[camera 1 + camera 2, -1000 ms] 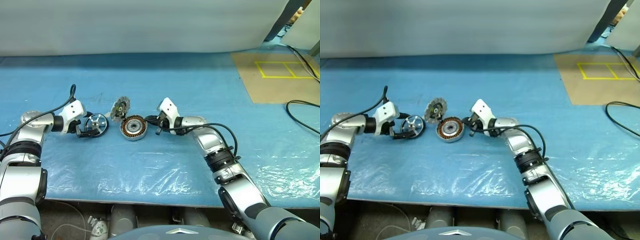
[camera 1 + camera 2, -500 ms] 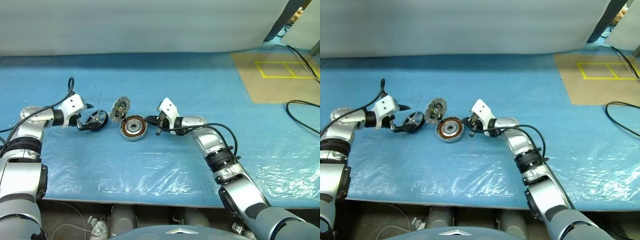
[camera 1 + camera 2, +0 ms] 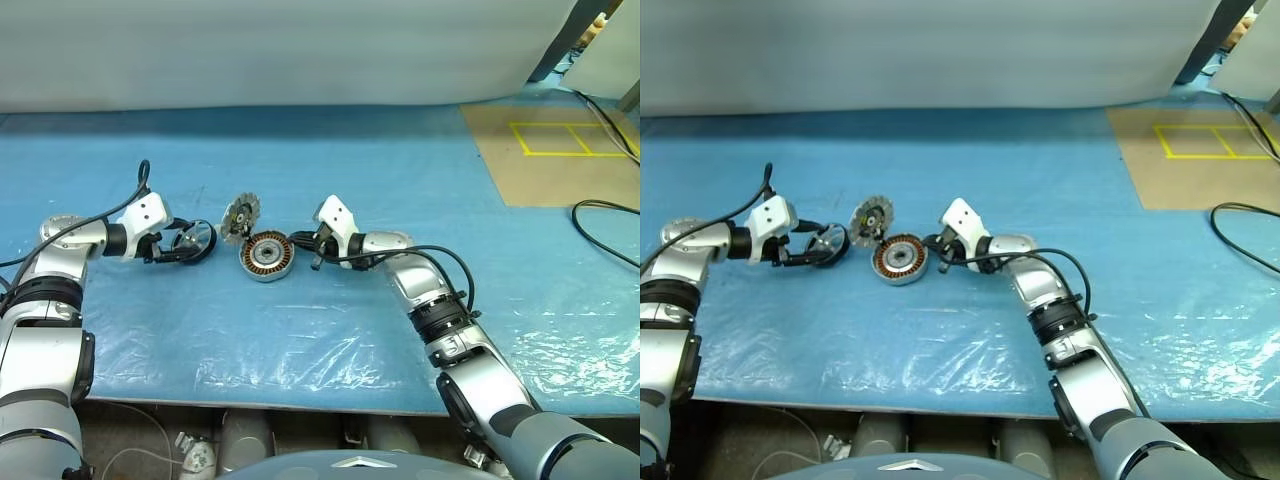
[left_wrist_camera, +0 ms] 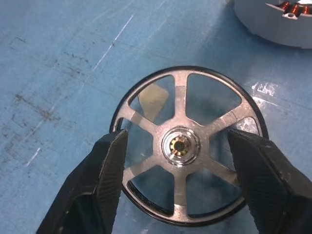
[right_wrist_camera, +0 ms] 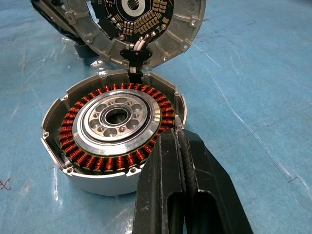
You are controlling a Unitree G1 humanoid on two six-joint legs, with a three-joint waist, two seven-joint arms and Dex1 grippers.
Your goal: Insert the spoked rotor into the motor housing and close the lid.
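Blue-covered counter [image 3: 330,180], a clear plastic sheet over the near part.

Motor housing [image 3: 267,255] sits flat on the counter near the middle, open side up, ring of copper windings around a silver hub. Its lid [image 3: 239,215] stands tilted up at the far edge, joined to the housing by short wires; circuit side faces the housing.

Spoked rotor [image 3: 194,241] is to the left of the housing, apart from it, propped up on edge rather than lying flat. In the left wrist view it shows six spokes, a dark outer rim and a small brass-centred hub.

Left gripper [image 4: 180,161]: fingers [image 4: 105,170] spread wide, one on each side of the rotor's rim, close against it. Cannot tell whether they press on it or just bracket it.

Right gripper [image 5: 181,156]: fingers pressed together with nothing between them, tips resting at the right rim of the housing.

Tan board [image 3: 560,160] with yellow tape lines lies far right, black cable [image 3: 605,225] beside it.
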